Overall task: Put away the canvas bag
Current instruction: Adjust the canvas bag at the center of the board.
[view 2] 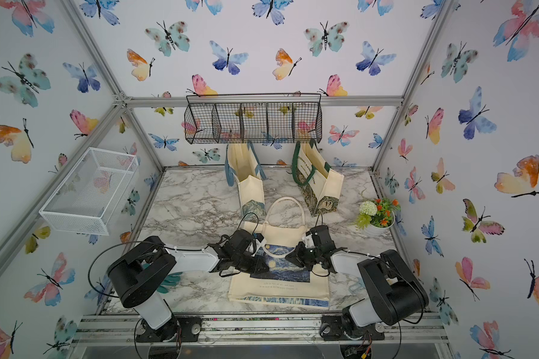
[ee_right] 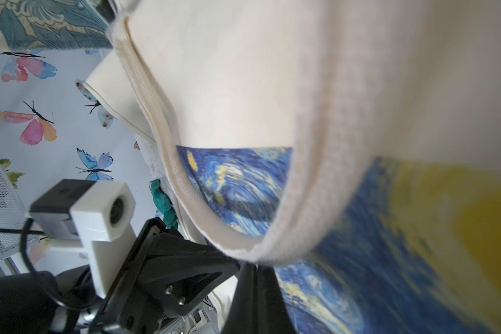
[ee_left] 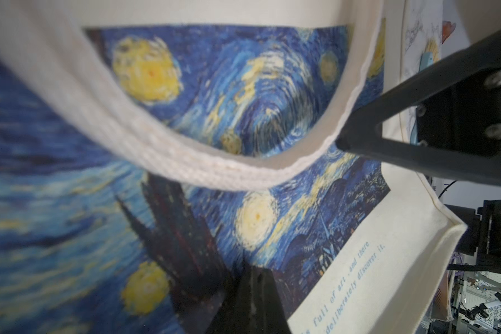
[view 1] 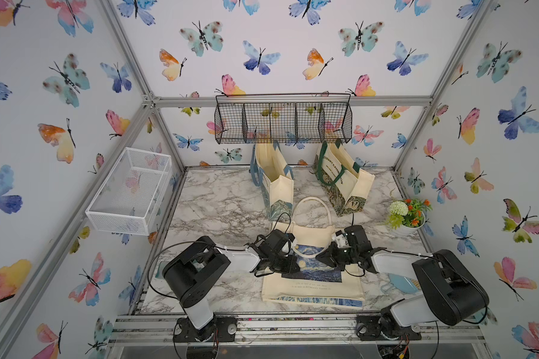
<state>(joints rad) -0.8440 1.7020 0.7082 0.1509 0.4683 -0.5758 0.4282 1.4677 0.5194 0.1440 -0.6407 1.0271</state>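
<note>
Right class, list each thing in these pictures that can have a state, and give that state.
bag: flat on table, print up.
near handle: raised above print, pinched.
far handle: lying on table.
blue tote: upright, mouth open.
green tote: upright, mouth open.
black basket: hung, empty.
white basket: hung, empty.
plant: upright.
left tool: shut, holding nothing seen.
right tool: shut on near handle.
</note>
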